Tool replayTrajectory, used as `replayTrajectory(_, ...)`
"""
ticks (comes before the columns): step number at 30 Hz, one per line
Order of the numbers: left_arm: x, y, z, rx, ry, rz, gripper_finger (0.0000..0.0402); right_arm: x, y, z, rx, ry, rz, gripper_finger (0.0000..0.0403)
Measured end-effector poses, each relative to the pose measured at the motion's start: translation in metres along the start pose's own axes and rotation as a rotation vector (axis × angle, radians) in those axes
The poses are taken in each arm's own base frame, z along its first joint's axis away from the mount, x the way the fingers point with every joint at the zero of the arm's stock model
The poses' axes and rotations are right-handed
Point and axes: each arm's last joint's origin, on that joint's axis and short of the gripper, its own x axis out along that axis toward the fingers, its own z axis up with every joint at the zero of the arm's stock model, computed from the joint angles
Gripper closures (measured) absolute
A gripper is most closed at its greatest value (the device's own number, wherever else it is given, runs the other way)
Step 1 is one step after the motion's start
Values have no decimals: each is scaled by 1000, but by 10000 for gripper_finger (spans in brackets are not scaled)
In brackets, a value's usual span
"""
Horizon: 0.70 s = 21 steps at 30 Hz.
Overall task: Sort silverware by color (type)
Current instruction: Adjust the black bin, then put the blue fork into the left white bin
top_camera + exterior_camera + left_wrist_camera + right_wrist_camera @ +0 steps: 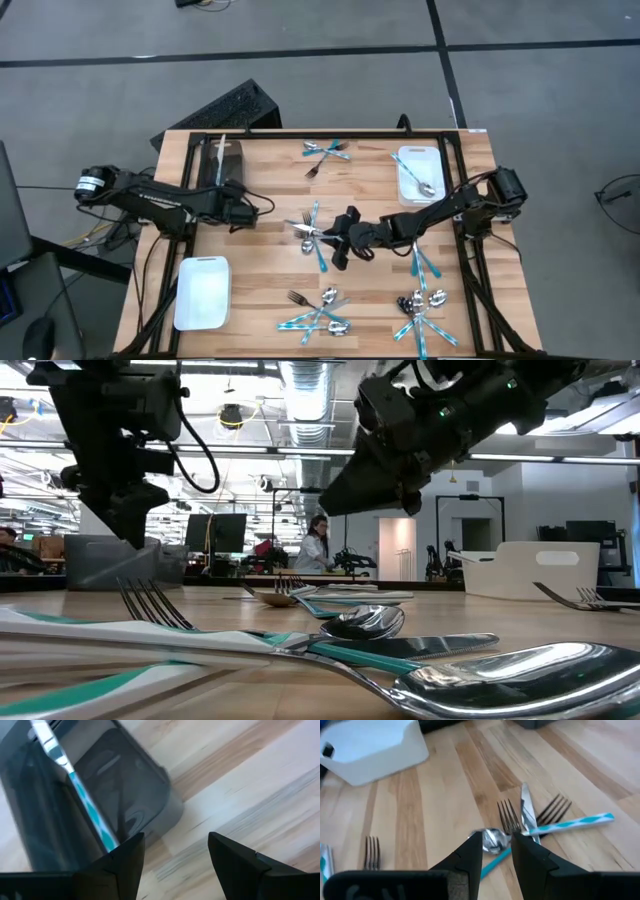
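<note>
Right tool (497,851) hovered half-open over shiny silver spoon (493,840) in the mid-worktop pile; left tool (176,851) wide beside dark bin (100,805).

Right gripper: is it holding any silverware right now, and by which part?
Nothing is held. The right gripper hangs open above the middle pile, its fingertips over a spoon's bowl and not closed on it.
</note>
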Motion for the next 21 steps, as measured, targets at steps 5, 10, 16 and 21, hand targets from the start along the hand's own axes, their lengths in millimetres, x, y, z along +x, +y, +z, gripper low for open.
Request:
replayTrajectory(5, 0, 1, 0, -9, -3, 16, 191, -12, -2, 6, -13, 25, -19, 274)
replayTrajectory(10, -1, 4, 0, 10, -35, 35, 191, -35, -9, 17, -37, 30, -121, 274)
replayTrajectory(16, -10, 16, -1, -10, -76, 41, 191, -64, -18, 11, -60, 106, -332, 274)
replayTrajectory(21, -22, 20, -2, -48, -139, -49, 191, -82, -19, 2, -52, 137, -451, 274)
